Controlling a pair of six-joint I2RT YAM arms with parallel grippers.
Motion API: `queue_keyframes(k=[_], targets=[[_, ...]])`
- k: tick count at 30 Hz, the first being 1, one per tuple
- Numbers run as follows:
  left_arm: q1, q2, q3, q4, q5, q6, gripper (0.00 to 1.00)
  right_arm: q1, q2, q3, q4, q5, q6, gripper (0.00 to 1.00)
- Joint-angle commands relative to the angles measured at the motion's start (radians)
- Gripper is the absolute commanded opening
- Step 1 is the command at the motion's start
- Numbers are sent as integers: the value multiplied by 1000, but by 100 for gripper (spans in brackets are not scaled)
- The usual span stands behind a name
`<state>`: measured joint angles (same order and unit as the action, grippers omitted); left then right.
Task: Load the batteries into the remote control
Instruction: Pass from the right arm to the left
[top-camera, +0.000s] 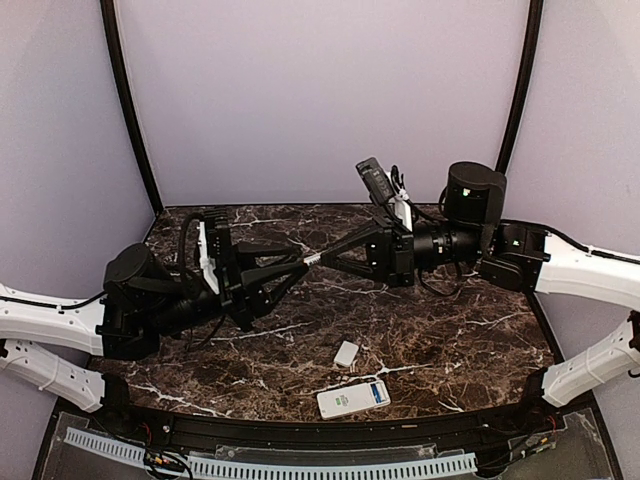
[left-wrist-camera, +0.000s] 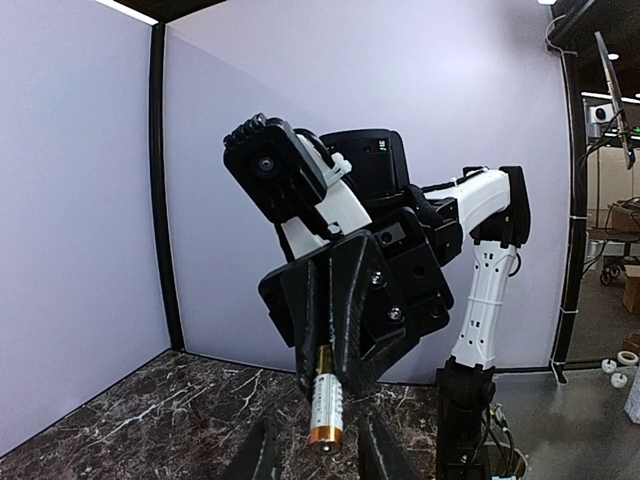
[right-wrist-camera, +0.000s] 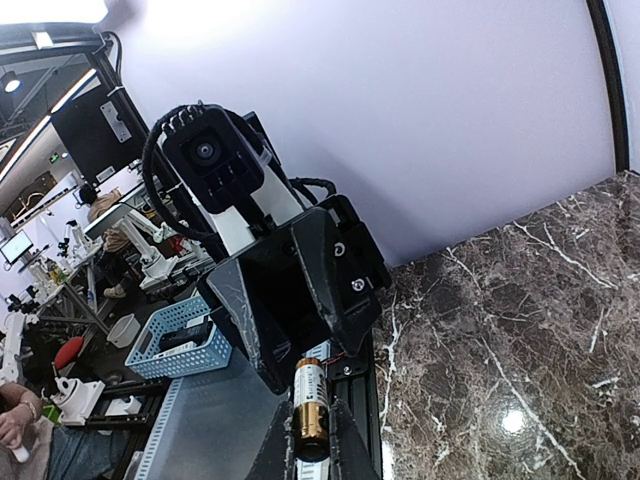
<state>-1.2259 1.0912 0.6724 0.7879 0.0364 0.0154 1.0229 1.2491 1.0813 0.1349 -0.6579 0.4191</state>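
Holding one battery (right-wrist-camera: 310, 400) in right gripper (right-wrist-camera: 311, 425) | left gripper (left-wrist-camera: 318, 435) partly open | one remote control (top-camera: 353, 398) | one cover plate (top-camera: 346, 353)

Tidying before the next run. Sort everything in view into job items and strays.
Job:
battery, held in the right hand
remote control
white cover plate, probably the remote's lid

Strays:
blue basket, off the table in the background

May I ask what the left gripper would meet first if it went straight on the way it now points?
The battery held by the right gripper; its copper end seems level with the left gripper's open fingertips, depth being unclear.
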Motion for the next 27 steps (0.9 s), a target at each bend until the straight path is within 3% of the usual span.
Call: queue_keyframes(k=[1,5,13,21,25,27], targets=[[2,5,0,-12,9,2,26,9,-8,-6,42,-9,-7,0],[2,8,7,-17,8,7,14,8,-8,-6,39,-12,-5,0],[2,12,13,-24,16,12,0,9,-2,0,6,-15,-10,0],[2,-16,-11,-44,6,22,0,8,-14,35,-142,-7,-67,1],[2,-51,-13,-139,-17,53,0,4,-32,109,-422,41,-187,40],[2,-67,-10,-222,-39,74,0,4,-34,175,-619,99,-270,46]])
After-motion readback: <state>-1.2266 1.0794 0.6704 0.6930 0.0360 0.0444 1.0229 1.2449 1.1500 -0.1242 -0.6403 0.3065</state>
